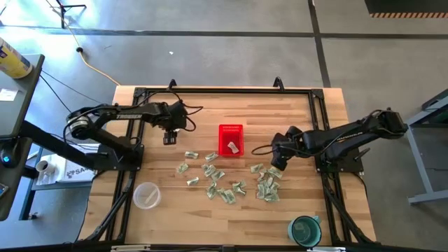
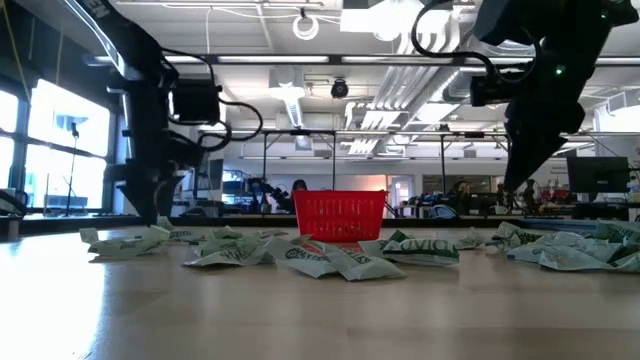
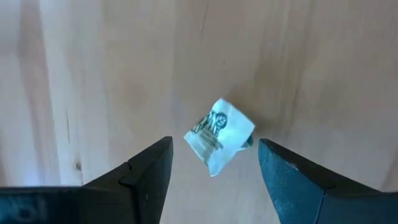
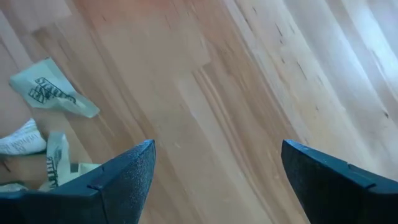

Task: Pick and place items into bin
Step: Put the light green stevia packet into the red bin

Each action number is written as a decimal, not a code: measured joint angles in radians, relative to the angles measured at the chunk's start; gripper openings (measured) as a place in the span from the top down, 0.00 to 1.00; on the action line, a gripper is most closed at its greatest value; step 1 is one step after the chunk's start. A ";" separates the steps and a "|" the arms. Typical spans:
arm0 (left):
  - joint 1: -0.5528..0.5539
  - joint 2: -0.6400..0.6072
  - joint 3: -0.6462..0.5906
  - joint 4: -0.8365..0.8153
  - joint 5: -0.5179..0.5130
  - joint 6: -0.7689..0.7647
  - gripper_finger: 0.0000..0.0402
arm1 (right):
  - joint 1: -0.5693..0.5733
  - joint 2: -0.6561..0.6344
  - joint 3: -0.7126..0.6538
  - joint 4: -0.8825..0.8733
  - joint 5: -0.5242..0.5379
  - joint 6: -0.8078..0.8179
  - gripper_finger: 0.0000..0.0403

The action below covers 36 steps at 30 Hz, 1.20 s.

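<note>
Left gripper (image 3: 211,163) at nine o'clock of the red basket (image 1: 230,140), jaws wide, empty, over one packet (image 3: 219,135). Right gripper (image 4: 214,171) at three o'clock, spread, empty, over bare tabletop (image 4: 261,87).

bench (image 1: 140,224): pale wood planks, visible grain, smooth low-sheen finish. bin (image 1: 230,140): bright red plastic, slotted sides, slight gloss. items (image 1: 224,183): crinkled pale green-and-white wrappers, thin paper or film, printed; one (image 3: 219,137) creased and wrinkled in left wrist view. left gripper (image 3: 211,177) and right gripper (image 4: 214,180): jaws dark, matt, smooth plastic-looking. clear cup (image 1: 146,195): transparent plastic. teal cup (image 1: 305,230): looks like plastic. floor: grey, concrete-like, matt.
</note>
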 joint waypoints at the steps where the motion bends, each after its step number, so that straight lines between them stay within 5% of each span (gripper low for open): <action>1: 0.004 0.009 0.000 0.003 -0.012 0.000 0.34 | 0.000 0.000 0.000 0.008 0.001 0.000 0.16; 18: 0.009 0.095 0.004 0.095 0.005 0.100 0.95 | -0.001 0.000 0.000 0.040 -0.002 0.023 0.16; 24: 0.004 0.077 0.098 -0.040 0.012 -0.128 0.92 | -0.001 0.000 0.000 0.040 0.014 0.024 0.16; 28: -0.050 0.011 0.245 -0.092 0.117 -0.255 0.95 | -0.002 0.000 0.000 0.040 0.063 0.024 0.16; 32: -0.132 -0.039 0.374 0.025 0.320 -0.341 0.95 | -0.002 0.000 0.000 0.042 0.090 0.025 0.16; 36: -0.204 -0.014 0.424 0.149 0.378 -0.361 0.95 | -0.015 0.000 0.000 0.064 0.081 0.025 0.16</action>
